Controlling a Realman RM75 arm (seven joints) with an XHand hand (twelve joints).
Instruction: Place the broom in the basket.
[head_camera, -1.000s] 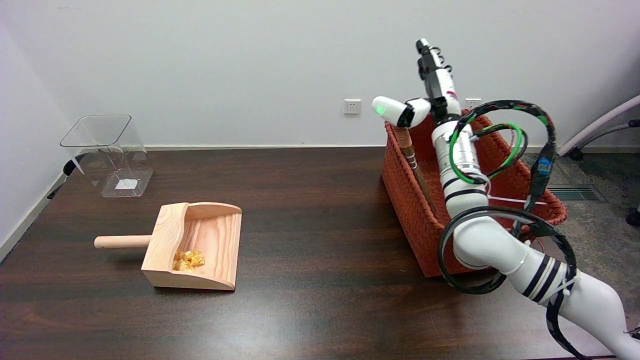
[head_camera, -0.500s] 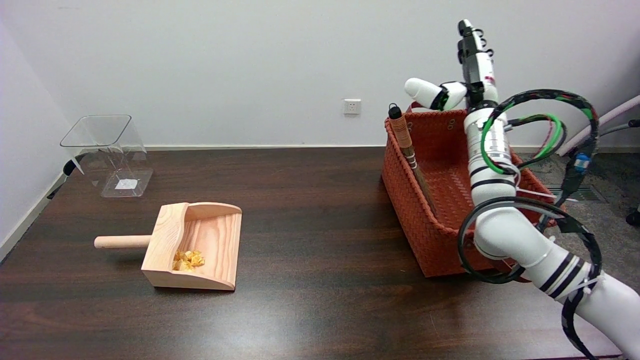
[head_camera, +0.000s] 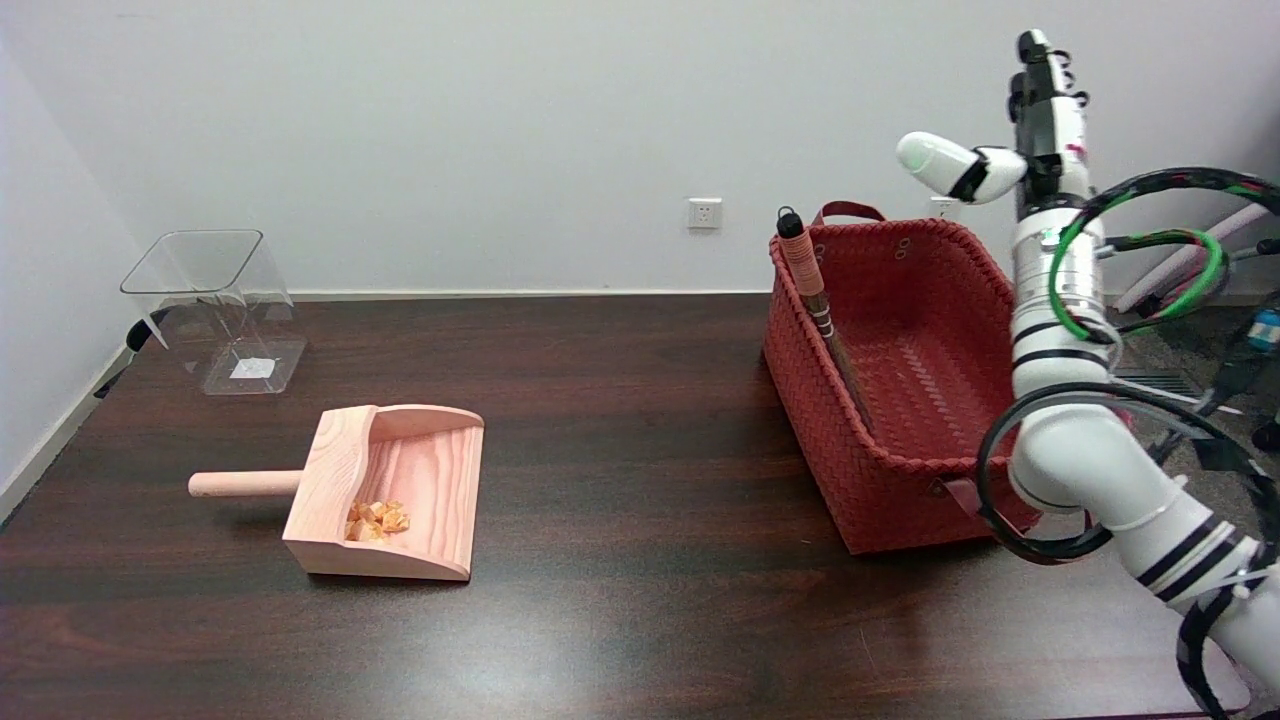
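The slim broom with the reddish-brown wrapped handle (head_camera: 815, 300) stands inside the woven red-orange basket (head_camera: 890, 470), leaning against its left wall with the black-capped handle tip poking above the rim at the far left corner. The lean looks stable because the wall props the handle while the lower end sits on the basket floor; the brush end is hidden low against that wall, so its seating is hard to confirm. The right hand (head_camera: 1010, 140) is raised above and to the right of the basket, well apart from the broom, its fingers (head_camera: 930, 160) released and spread, gripping nothing. That height keeps the arm off the basket rim. The placing appears done.

On the dark wooden bench (head_camera: 620, 420) lie a pale wooden dustpan (head_camera: 400, 495) holding yellow paper scraps (head_camera: 376, 520), and a clear plastic bin (head_camera: 215, 310) at far left.
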